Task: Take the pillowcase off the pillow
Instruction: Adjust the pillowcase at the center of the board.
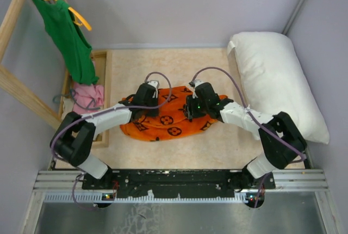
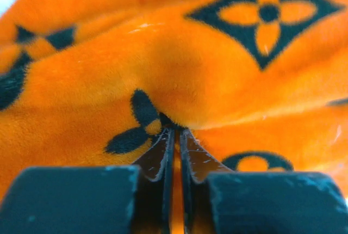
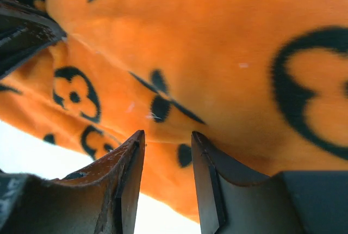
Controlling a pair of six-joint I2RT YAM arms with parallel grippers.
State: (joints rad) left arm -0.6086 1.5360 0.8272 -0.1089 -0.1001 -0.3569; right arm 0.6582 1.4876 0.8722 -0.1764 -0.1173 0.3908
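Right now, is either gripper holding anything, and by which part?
Left gripper pinches a small fold on the pillowcase, on its left side. Right gripper holds nothing: its jaws stand apart.

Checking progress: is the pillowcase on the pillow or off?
Off. The bare white pillow lies at right; the orange pillowcase sits crumpled apart, mid-table.

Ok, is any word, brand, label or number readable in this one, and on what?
Readable text: none in any view.
The pillowcase: only black flower, star and circle motifs, with no legible letters.
The tag on the pillow: too small to read.
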